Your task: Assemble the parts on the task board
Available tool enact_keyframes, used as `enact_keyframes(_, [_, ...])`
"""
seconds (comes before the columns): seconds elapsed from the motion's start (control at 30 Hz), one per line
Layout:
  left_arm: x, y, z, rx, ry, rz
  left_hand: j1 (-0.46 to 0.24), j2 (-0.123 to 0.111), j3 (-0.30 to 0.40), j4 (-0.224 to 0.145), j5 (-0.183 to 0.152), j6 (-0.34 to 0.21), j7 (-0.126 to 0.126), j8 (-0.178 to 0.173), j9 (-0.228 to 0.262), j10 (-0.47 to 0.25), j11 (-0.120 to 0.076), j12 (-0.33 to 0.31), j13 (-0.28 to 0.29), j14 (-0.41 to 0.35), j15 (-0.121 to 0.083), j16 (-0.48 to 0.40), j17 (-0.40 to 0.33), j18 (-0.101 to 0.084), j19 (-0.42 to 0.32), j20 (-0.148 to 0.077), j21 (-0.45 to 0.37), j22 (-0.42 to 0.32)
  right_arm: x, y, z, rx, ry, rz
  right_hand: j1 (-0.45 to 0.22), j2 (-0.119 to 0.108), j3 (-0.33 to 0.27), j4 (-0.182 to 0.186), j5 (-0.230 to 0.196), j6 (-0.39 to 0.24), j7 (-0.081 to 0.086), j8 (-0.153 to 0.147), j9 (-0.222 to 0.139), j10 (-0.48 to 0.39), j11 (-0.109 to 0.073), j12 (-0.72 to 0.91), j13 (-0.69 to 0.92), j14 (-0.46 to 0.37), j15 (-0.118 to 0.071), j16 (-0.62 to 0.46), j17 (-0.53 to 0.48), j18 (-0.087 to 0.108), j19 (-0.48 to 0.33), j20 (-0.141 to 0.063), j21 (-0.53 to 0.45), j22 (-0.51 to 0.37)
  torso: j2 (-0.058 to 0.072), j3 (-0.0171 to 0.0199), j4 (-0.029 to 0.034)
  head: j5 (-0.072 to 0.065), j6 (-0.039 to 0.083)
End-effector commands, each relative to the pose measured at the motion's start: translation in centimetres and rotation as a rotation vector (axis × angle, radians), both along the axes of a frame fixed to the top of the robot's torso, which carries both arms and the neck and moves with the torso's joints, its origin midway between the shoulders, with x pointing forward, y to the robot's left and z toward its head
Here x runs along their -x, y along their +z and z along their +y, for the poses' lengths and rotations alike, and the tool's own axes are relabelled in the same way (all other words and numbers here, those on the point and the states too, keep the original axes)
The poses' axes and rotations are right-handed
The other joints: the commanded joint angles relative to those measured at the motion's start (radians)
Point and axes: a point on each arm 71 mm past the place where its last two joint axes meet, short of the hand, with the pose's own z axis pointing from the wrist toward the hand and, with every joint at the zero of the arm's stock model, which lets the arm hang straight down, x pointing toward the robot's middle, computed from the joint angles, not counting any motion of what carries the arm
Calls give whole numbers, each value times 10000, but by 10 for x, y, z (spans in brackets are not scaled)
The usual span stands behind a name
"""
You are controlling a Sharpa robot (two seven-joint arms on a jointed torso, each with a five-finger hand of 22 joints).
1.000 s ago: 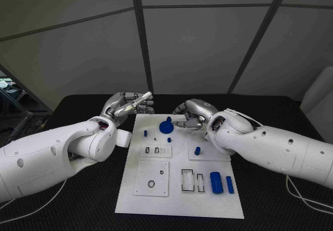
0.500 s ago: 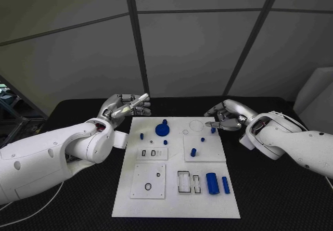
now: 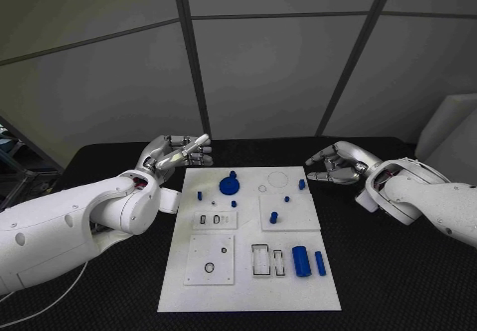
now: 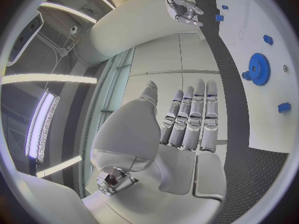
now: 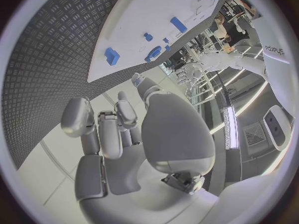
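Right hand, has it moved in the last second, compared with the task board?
Yes. The right hand has pulled away from beside the blue gear, off the task board, past its right edge over the black table.

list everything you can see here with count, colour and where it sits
table: one, black, under everything
task board: one, white, middle of the table
gear: one, blue, far part of the board
small pegs and blocks: several, blue, scattered over the far half of the board
cylinders: two, blue, side by side on the near right of the board
left hand: silver, empty, raised beyond the board's far left corner
right hand: silver, fingers curled, empty, off the board's far right corner
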Motion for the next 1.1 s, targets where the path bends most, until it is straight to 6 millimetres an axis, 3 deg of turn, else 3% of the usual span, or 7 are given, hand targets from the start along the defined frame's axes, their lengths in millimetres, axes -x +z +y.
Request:
enact_keyframes(0.03, [0,1,-1,28,-153,-60,-31,86,-7,-75,-16,55,-17,-68,-5,51,27,-39,17,-78,-6,-41,9,-145,-67,-10,-13,-13,0,-3,0,13,246,162,-29,-75,-54,-12,30,-81,15,-50,-10,-64,-4,-33,6,643,-17,-42,772,150,-36,12,-32,-3,-14,-23,-4,-11,-17])
enact_keyframes(0.4, [1,1,0,28,-151,-65,-30,87,-7,-78,-16,57,-16,-69,-5,53,27,-40,17,-85,-4,-44,8,-145,-78,-8,-19,-16,-3,-18,5,432,323,355,80,-100,-128,-80,4,-151,22,-98,-12,-83,0,-54,-15,649,-13,-45,781,153,-36,19,-49,-16,-8,-24,32,-29,-75])
enact_keyframes(0.63, [0,1,1,18,-126,-65,-30,87,-7,-78,-16,57,-16,-69,-5,53,27,-40,17,-85,-4,-44,8,-145,-78,-8,-19,-16,-5,-22,8,600,349,422,137,-69,-129,-107,-9,-126,20,-87,-2,-67,-1,-35,7,656,-13,-34,808,151,-27,20,-45,-5,-6,-19,-12,18,-54])
enact_keyframes(1.1, [0,1,-1,27,-147,-64,-30,87,-7,-78,-16,57,-16,-69,-5,53,27,-40,17,-85,-4,-44,8,-145,-78,-8,-19,-16,-8,-31,12,888,387,607,236,68,-128,-143,-26,89,-10,17,41,2,-28,36,81,672,-31,-17,857,141,20,9,-22,48,-4,-17,6,8,-112])
